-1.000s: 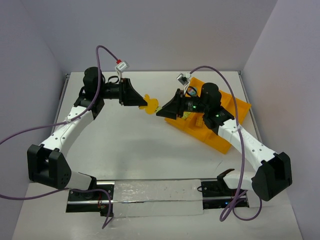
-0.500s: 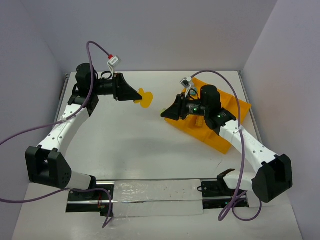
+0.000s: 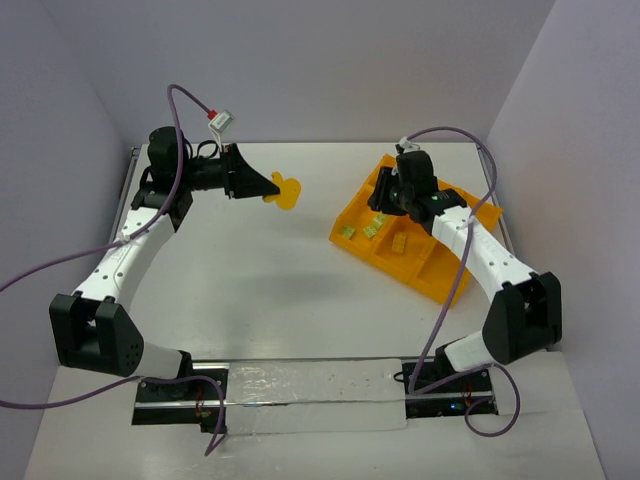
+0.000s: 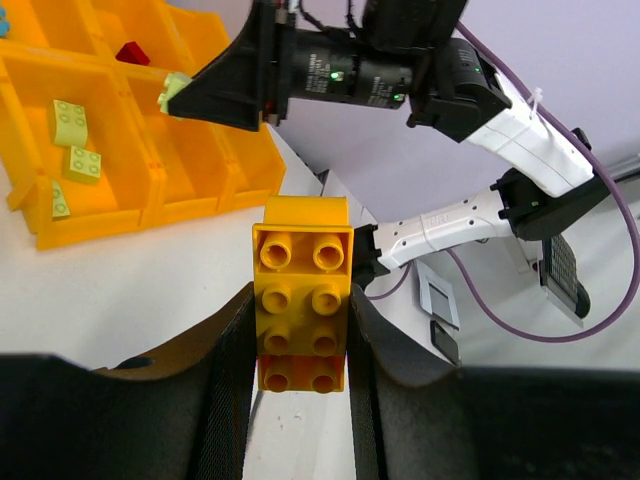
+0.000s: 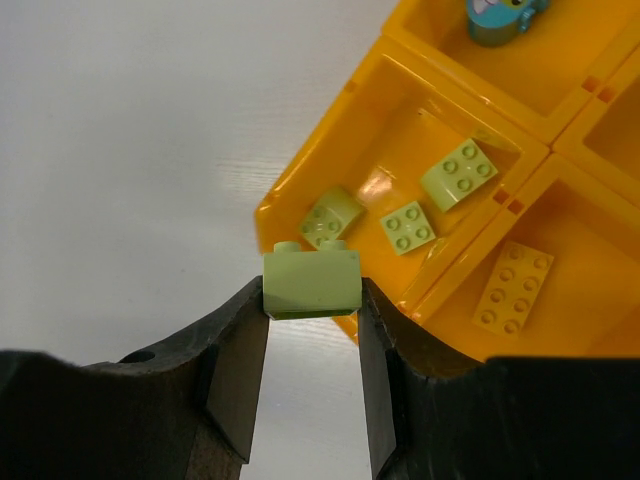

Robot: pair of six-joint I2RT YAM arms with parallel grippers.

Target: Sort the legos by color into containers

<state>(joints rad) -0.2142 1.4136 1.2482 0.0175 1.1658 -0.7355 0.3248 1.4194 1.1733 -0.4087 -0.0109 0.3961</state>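
Diff vs 1 s back: right arm (image 3: pixel 480 250) has swung off the middle of the tabletop (image 3: pixel 270 300) and now sits over the upper-left end of the tray (image 3: pixel 440 280), elbow folded in toward the right edge. Left arm (image 3: pixel 130 248) has pulled back toward the upper left. Back then both sets of jaws met mid-frame with yellow and green pieces between them. Now they're well apart. Tray hasn't moved.

Left jaws: clamped on the yellow stack (image 4: pixel 300 300), in the air over the tabletop, upper centre of the top view.

Right jaws: clamped on a green brick (image 5: pixel 311 283), studs toward the top of the frame, over the outer corner of the green compartment.

Counts:
- arms: 2
- tray: 1
- yellow: 2 items. The stack is in the left jaws. The flat yellow brick (image 5: pixel 513 286), eight studs, lies in the compartment right next to the greens.
- green: 4. Three loose greens (image 5: pixel 408 226) lie in that corner compartment, one is in the right jaws.
- red brick (image 4: pixel 132 52): 1, in a compartment at the upper left of the left wrist view.
- teal piece (image 5: pixel 500 15): 1, cut off by the top edge, in the compartment beyond the greens.
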